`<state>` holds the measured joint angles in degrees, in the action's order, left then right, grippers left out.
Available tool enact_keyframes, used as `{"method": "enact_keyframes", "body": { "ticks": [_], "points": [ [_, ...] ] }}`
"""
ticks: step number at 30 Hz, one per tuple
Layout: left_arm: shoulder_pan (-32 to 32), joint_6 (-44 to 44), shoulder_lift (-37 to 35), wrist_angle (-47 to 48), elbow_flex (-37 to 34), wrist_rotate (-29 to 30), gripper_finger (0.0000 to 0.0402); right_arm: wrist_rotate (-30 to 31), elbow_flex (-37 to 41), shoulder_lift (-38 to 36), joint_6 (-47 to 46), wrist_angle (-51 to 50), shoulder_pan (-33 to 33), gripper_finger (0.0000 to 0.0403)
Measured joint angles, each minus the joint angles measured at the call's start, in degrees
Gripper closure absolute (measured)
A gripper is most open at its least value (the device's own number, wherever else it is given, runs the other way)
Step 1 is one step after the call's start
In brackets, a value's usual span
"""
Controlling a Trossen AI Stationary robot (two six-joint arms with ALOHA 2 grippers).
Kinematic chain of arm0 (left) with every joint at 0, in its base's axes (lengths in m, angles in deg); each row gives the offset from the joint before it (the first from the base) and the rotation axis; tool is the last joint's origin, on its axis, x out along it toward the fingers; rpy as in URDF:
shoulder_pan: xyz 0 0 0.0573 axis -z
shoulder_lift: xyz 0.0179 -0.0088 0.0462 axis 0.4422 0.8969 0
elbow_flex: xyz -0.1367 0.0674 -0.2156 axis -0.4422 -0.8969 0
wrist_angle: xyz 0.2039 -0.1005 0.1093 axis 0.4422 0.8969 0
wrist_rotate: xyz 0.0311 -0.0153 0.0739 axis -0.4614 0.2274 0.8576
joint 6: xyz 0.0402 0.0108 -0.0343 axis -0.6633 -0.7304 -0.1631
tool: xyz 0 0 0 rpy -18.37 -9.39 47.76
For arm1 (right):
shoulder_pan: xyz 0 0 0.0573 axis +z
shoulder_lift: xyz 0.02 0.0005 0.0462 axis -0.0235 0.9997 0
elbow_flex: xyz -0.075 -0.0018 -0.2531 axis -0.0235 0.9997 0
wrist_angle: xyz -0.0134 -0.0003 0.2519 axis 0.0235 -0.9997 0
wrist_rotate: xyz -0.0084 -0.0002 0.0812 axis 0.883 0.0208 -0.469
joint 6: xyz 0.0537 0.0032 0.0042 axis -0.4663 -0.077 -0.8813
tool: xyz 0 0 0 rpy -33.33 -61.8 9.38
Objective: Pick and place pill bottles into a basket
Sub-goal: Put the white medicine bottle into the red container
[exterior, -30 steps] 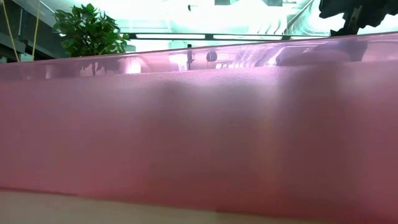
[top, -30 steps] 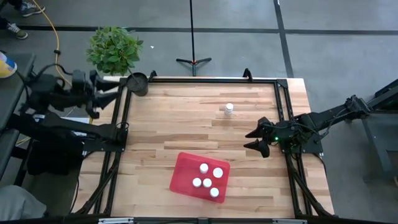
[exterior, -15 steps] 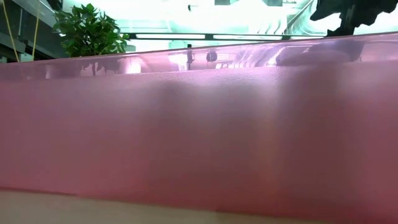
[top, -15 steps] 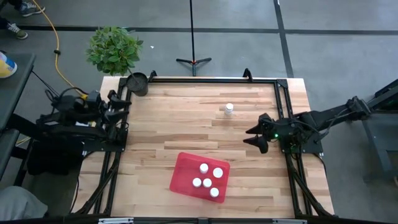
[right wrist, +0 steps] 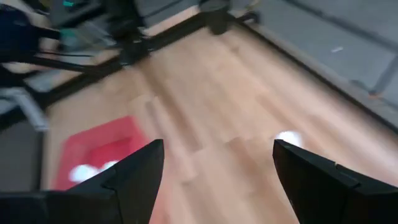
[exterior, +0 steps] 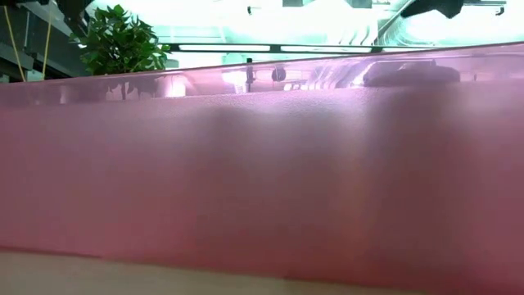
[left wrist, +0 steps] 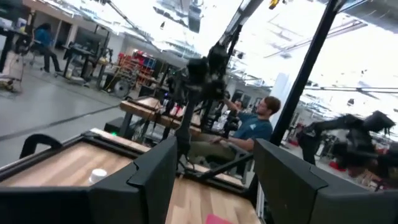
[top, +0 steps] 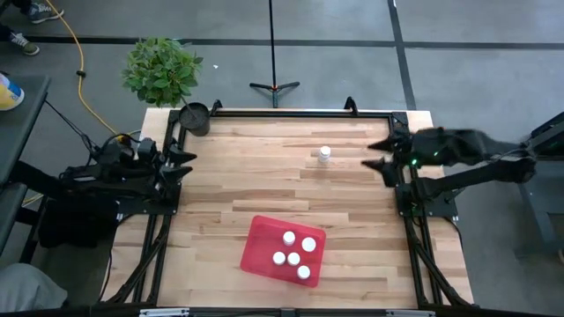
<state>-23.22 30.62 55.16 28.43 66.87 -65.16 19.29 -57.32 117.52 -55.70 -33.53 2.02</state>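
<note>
Well, one bottle (top: 324, 154) stood upright, alone on the tabletop (top: 264, 185), well apart from the red basket (top: 261, 245) holding five others. The right gripper (top: 381, 155), open and empty, was moving high above the table to the right of that bottle, far nearer than the left gripper (top: 183, 164), also open and empty.

no legible text, labels, brands or numbers on any object in these views

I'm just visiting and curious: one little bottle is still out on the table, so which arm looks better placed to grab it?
Probably the right: its open right gripper is high up but nearer the lone pill bottle, while the left gripper sits at the far edge.
</note>
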Motion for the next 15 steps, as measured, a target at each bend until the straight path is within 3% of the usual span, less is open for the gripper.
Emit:
{"method": "enact_keyframes", "body": {
  "ticks": [7, 15],
  "points": [
    [0.0, 0.32, 0.0, -5.39, -5.07, -0.07, 0.0153, 1.75, -16.91, 6.9, 9.46, -13.54, -8.54, 0.0111],
    [0.0, 1.0, 0.0, -16.05, -13.63, -1.57, 0.0153, -7.11, -32.82, 17.98, 19.04, -21.65, -20.03, 0.0111]
  ]
}}
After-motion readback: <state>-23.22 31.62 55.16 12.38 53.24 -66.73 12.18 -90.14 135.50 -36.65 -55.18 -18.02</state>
